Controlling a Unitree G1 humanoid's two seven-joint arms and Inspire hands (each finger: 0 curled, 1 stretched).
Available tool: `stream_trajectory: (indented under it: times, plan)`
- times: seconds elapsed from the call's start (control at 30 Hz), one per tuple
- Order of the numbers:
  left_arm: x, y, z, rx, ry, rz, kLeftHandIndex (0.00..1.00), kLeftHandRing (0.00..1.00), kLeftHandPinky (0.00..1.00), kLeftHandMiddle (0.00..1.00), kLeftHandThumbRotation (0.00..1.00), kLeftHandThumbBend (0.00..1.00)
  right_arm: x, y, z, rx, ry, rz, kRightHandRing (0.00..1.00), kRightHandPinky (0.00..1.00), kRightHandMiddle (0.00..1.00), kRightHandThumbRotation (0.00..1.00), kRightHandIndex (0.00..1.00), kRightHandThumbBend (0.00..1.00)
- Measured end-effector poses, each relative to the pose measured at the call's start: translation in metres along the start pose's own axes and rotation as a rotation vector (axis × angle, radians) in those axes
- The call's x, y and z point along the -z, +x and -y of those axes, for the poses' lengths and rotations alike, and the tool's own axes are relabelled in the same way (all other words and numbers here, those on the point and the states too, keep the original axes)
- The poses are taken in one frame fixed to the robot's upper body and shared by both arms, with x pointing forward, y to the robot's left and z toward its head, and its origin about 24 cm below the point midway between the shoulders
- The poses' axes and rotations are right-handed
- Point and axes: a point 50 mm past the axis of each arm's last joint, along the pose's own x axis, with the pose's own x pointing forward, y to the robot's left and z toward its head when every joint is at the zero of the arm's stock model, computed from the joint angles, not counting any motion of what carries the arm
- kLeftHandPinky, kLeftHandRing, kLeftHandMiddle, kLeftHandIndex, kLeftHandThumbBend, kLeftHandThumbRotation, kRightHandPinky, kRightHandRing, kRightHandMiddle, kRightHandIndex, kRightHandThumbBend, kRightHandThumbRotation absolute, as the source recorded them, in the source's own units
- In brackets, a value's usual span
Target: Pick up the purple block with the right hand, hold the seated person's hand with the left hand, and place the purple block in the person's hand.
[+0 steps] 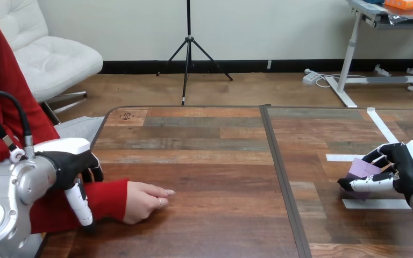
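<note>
The wooden bench (220, 161) has lots of bare room in the middle. A dark line (280, 183) runs down it from the far edge to the near edge. The far left corner is round.

The purple block (362, 168) is at the right side of the bench, well apart from the person's hand (145, 200). The right hand (404, 167) is wrapped round the block, pinching it between its thumb and fingers. Part of the block is hidden behind them. I cannot tell if the block touches the bench. White tape strips (374, 203) are stuck flat on the wood near it. The right arm is cut off by the edge of the view.

The person's hand lies palm down near the bench's left edge, its fingers softly bent and pointing right. The left hand (70, 164) is over the red sleeve (107, 198), just behind the person's hand. I cannot tell if it grips the arm or only hangs over it.

The block looks flat-sided and smooth. The robot's hands are hard, black and white, on shiny silver arms.
</note>
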Motion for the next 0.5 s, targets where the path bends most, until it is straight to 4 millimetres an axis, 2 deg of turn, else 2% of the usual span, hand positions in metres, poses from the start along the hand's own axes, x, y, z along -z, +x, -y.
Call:
stream_trajectory:
  times: [0.5]
  plan:
    - [0.001,0.0058,0.0051,0.029,0.047,-0.03,0.68,0.69,0.54,0.71,0.0,0.86,-0.0001,0.0,0.0001,0.001,0.001,0.0,0.44,0.41,0.48,0.0,0.48,0.81]
